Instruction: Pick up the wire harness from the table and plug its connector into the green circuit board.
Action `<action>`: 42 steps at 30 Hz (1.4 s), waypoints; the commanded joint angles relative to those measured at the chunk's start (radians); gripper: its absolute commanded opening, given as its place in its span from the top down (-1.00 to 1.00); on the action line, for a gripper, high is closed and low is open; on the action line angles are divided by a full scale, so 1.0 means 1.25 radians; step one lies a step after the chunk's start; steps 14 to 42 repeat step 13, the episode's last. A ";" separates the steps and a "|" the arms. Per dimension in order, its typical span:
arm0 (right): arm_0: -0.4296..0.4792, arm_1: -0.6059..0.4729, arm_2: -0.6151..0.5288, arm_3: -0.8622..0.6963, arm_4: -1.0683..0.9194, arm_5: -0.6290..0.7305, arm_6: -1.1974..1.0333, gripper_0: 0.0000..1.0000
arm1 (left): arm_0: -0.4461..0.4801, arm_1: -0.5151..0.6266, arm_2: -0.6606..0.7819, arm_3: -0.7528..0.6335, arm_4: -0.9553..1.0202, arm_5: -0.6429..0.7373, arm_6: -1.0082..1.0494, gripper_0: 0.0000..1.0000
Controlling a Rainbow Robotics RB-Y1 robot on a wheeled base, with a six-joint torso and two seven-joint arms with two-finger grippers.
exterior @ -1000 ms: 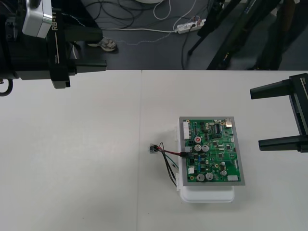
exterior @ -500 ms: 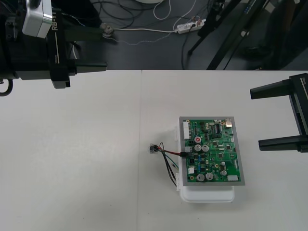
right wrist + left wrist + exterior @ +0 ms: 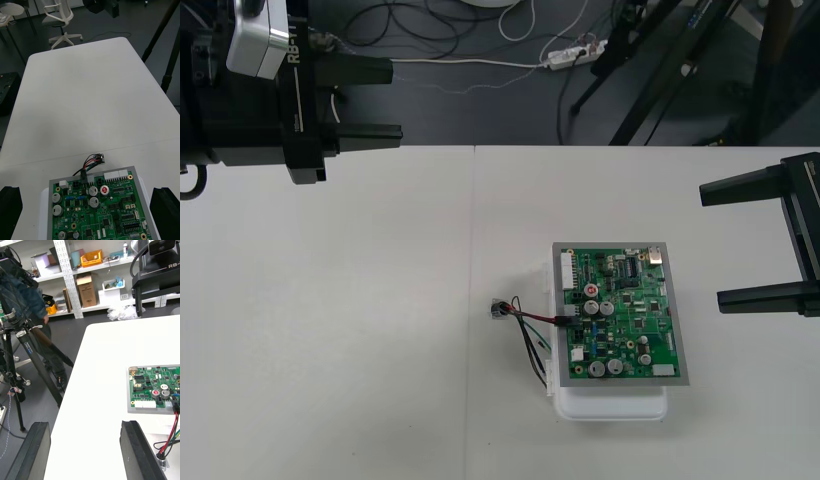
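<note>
Hanging above the table's (image 3: pixel 330 330) far left corner, the left gripper (image 3: pixel 394 101) is partly open, its two black fingers (image 3: pixel 34 452) spread about halfway with nothing between them. The right gripper (image 3: pixel 710 245) hovers at the table's right edge, about halfway along it, its claw released: the fingers (image 3: pixel 9 210) stand far apart at either side of the wrist view and grasp nothing.

The green circuit board (image 3: pixel 625 315) lies on its white base (image 3: pixel 610 405) right of the table's middle, nearer the near edge than the far one. The wire harness (image 3: pixel 530 335) lies at the board's left side. Its small black plug (image 3: pixel 565 322) sits on the board's left edge, and from the right wrist it appears seated there beside a white connector. From the plug the red, black and green wires loop out onto the bare table, and the round metal socket (image 3: pixel 498 310) rests on the tabletop just left of the board. Both grippers are well apart from the harness.
</note>
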 commanded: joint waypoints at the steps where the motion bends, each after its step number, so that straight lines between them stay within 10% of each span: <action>1: -0.022 0.005 -0.026 -0.020 0.004 0.001 0.020 -1.00 | -0.028 0.032 -0.009 -0.018 0.010 0.021 -0.026 -0.10; 42: -0.022 0.005 -0.026 -0.020 0.004 0.001 0.020 -1.00 | -0.028 0.032 -0.009 -0.018 0.010 0.021 -0.026 -0.10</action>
